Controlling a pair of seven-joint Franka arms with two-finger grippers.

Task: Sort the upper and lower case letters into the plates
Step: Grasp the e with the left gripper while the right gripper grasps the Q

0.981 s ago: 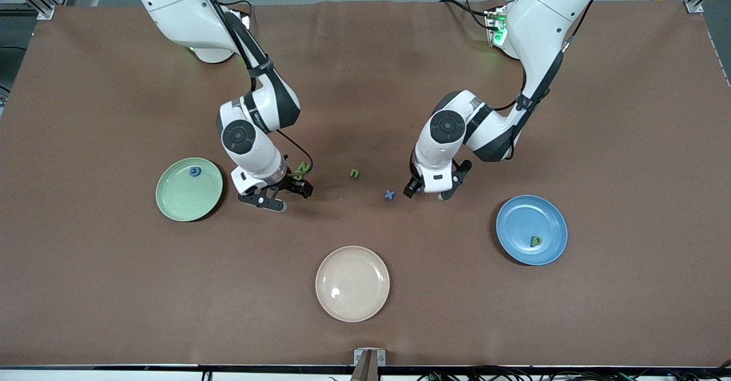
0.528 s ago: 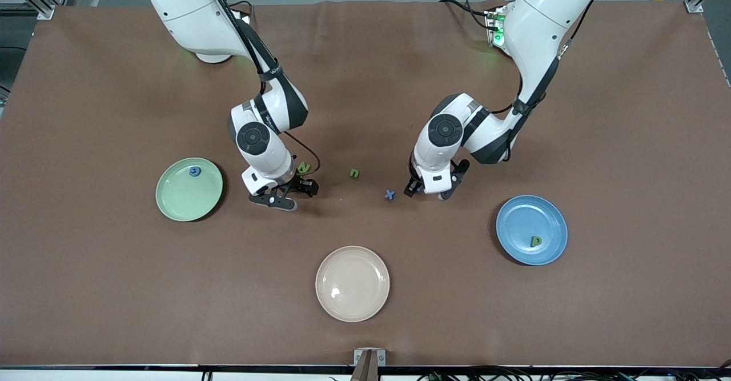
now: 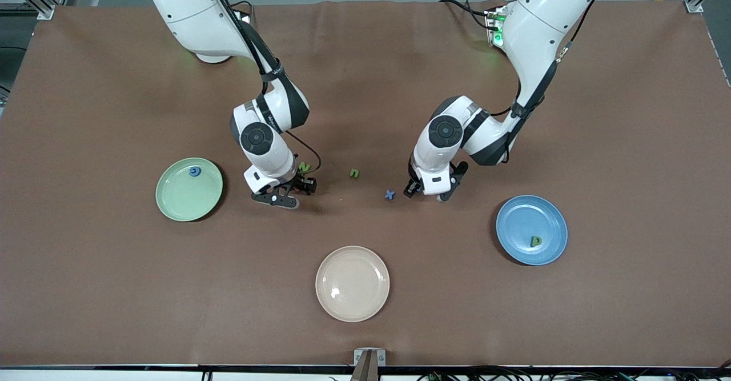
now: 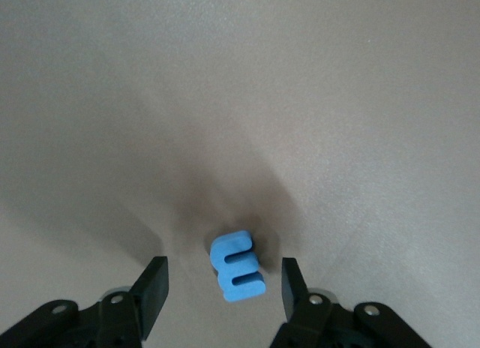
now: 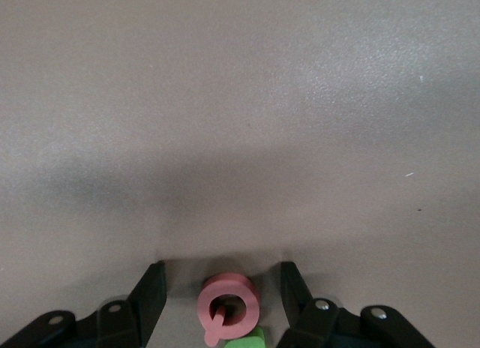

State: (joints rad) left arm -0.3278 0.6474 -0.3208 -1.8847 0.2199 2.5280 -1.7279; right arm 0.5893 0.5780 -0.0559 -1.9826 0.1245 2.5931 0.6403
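Observation:
My left gripper (image 4: 223, 289) is low over the table, open, with a blue m (image 4: 236, 267) lying between its fingers and a gap on each side. In the front view this left gripper (image 3: 427, 193) hides the m; a blue x (image 3: 389, 194) lies just beside it. My right gripper (image 5: 222, 292) is open around a red Q (image 5: 229, 307) that touches neither finger, and the corner of a green letter (image 5: 246, 339) shows beside it. Near the right gripper (image 3: 290, 192) lie a green N (image 3: 304, 167) and a green n (image 3: 354, 173). The pale green plate (image 3: 183, 201) holds a blue G (image 3: 195, 171). The blue plate (image 3: 522, 221) holds a green p (image 3: 535, 241).
A cream-beige plate (image 3: 352, 283) sits nearest the front camera, midway between the two arms' ends. Brown cloth covers the table. Both arms reach down from their bases, elbows bent over the middle of the table.
Both grippers' fingers have drawn closer together around their letters. The right arm has shifted a little toward the table's middle; the left arm has hardly moved.

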